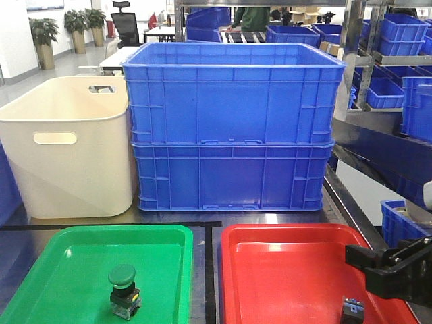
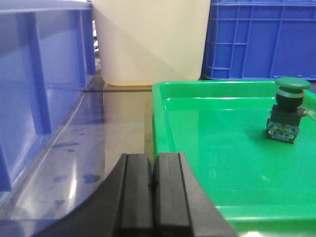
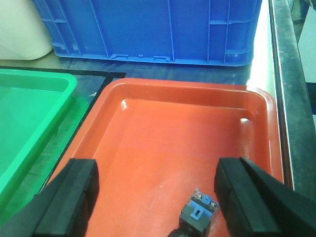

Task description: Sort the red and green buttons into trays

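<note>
Right wrist-mounted view shows the right gripper (image 3: 155, 200) spread wide above the dark grey blocky push-button (image 3: 197, 215) lying in the glossy red plastic tray (image 3: 256, 106) toward the worktop's front right corner; it looks light, rigid and smooth, best pinched across its flat body sides, though its cap is cut off. The green mushroom-capped push-button (image 1: 123, 290) stands in the glossy green plastic tray (image 1: 169, 233) at front left; the left gripper (image 2: 153, 195) is pressed together, empty.

stacked blue crates (image 1: 233, 128) and a cream tub (image 1: 67, 145) stand before shelving (image 1: 385, 61), potted plants (image 1: 44, 40), an office chair (image 1: 125, 23).
</note>
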Available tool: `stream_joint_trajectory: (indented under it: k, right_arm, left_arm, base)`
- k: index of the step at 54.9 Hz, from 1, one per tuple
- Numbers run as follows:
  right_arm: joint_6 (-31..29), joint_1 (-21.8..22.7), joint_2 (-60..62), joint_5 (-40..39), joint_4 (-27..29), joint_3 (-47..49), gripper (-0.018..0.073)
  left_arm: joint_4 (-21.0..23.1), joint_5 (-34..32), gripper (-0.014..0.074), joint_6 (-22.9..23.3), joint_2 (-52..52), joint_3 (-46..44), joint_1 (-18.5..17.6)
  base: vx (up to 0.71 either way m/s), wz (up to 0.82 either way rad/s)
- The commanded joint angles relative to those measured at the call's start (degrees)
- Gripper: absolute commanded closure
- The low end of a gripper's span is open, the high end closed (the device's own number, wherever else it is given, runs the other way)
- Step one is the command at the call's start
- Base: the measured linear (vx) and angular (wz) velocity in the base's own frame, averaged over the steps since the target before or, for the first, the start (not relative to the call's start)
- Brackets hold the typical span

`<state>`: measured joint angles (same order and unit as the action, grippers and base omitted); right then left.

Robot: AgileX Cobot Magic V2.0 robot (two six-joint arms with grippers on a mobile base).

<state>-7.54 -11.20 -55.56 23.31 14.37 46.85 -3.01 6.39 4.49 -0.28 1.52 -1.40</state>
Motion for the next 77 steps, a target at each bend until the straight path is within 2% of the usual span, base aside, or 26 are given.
stream_joint_trajectory:
  k: [1, 54, 60, 64, 71, 76, 77]
  right_arm:
    - [-0.2, -0.1, 0.9, -4.4, 0.2, 1.9, 0.0006]
    - [-0.2, -0.1, 3.0, -3.4, -0.2, 1.9, 0.0023]
    - [-0.1, -0.1, 7.8, -4.8, -1.5, -0.5, 0.0097]
    - [0.3, -0.1, 13.0, -7.6, -1.9, -4.8, 0.0189]
    - [0.3, 0.5, 23.7, -11.1, -4.8, -14.4, 0.0400]
    - [0.3, 3.1, 30.7, -12.4, -6.6, -21.1, 0.0567]
    - [0.3, 3.6, 31.7, -12.4, -6.9, -22.1, 0.0575]
  left_arm:
    - [0.5, -3.7, 0.0603, 0.4, -0.7, -1.2, 0.0]
    - [0.4, -2.9, 0.0602, 0.4, -0.6, -1.2, 0.0]
    - [0.4, -2.9, 0.0602, 0.4, -0.6, -1.2, 0.0]
    - [0.4, -2.9, 0.0602, 0.4, -0.6, -1.2, 0.0]
    - [0.4, -2.9, 0.0602, 0.4, -0.6, -1.2, 0.0]
    - [0.4, -2.9, 0.0602, 0.4, -0.6, -1.2, 0.0]
    - [0.4, -2.9, 0.0602, 0.4, -0.6, -1.2, 0.0]
  base:
    - [0.00, 0.00]
    - [0.00, 0.00]
    - [0.00, 0.00]
    - [0.00, 0.00]
    - [0.00, 0.00]
    - [0.00, 0.00]
    - [0.00, 0.00]
